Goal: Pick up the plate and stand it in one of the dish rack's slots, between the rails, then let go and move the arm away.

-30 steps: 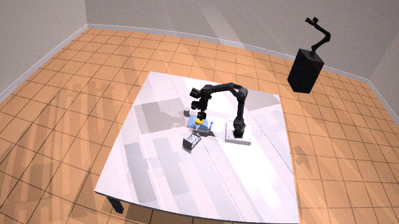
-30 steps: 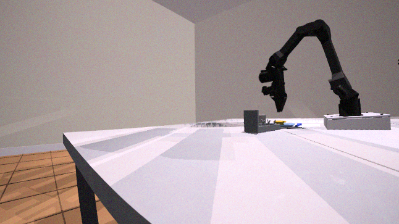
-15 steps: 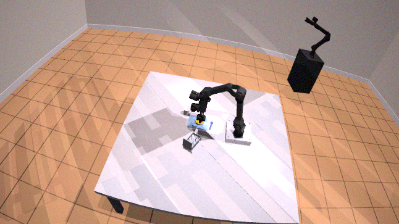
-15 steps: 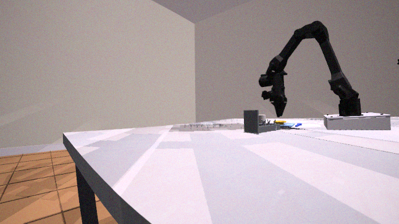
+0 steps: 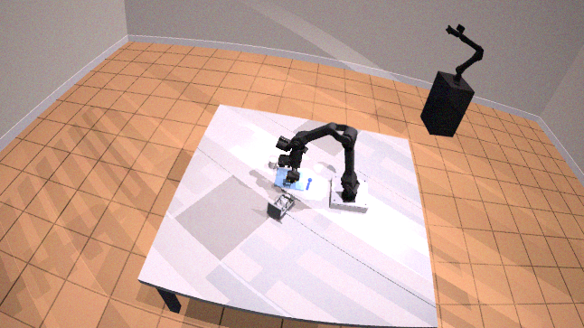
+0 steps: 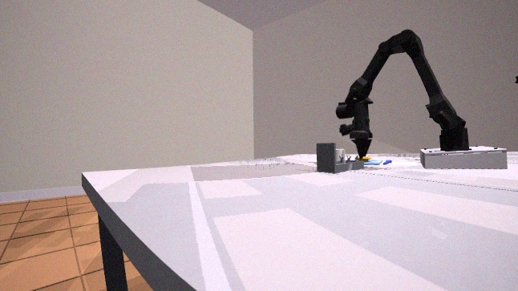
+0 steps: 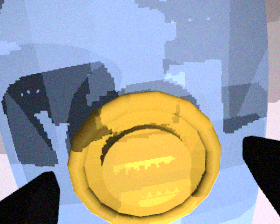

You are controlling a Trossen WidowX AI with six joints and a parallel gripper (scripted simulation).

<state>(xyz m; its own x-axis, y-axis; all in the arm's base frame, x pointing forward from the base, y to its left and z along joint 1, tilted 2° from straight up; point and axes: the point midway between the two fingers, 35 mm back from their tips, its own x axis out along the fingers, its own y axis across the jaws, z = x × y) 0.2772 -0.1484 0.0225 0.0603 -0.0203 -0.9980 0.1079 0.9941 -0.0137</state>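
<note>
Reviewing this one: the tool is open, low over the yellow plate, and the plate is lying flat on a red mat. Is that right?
Not quite: the mat is light blue, not red, as the wrist view shows. The rest holds: the tool is open and empty, low over the yellow plate, which lies flat on that mat, with one dark finger on either side of it.
</note>
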